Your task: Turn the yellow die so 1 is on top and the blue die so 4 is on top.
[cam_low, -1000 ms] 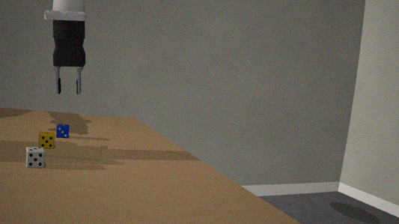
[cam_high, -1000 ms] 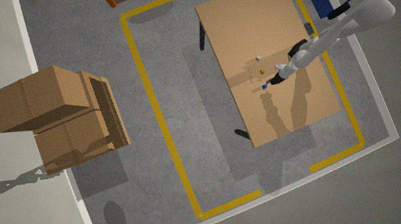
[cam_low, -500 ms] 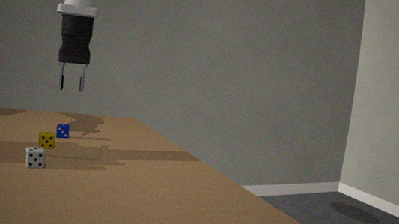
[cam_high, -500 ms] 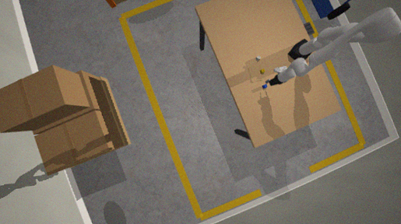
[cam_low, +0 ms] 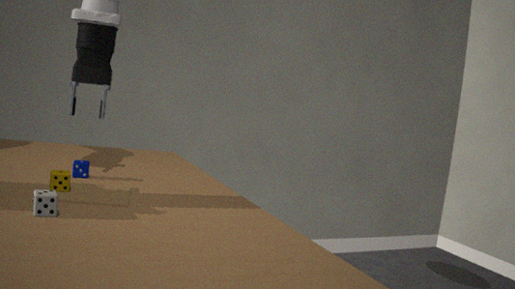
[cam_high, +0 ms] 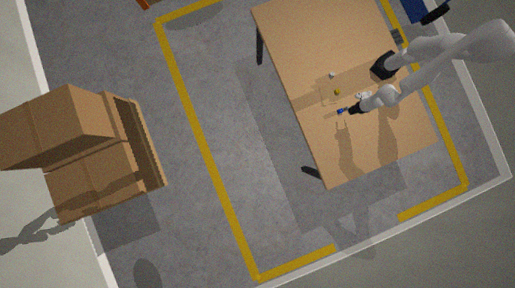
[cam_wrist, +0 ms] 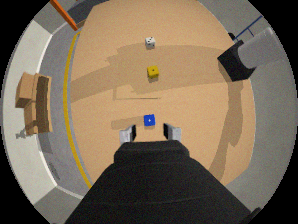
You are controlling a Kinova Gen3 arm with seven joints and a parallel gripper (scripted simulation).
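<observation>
The gripper [cam_high: 346,109] [cam_low: 87,116] [cam_wrist: 149,132] points down, open and empty, well above the table. The blue die [cam_high: 340,111] [cam_low: 81,169] [cam_wrist: 149,120] lies flat, just ahead of the fingertips in the wrist view; its top seems to show one pale pip, and a side shows three. The yellow die [cam_high: 337,91] [cam_low: 60,180] [cam_wrist: 153,72] lies flat; one pip seems to show on top, five on a side. The white die [cam_high: 332,75] [cam_low: 46,203] [cam_wrist: 150,42] shows five on a side; its top is too small to read. The mat cannot be made out surely.
The dice stand apart in a row on the wooden table [cam_high: 322,29] [cam_low: 224,267] [cam_wrist: 200,120]. A faint thin outline lies between the blue and yellow dice. A black block [cam_high: 383,67] [cam_wrist: 236,61] stands at the arm's base. Arm shadows cross the table.
</observation>
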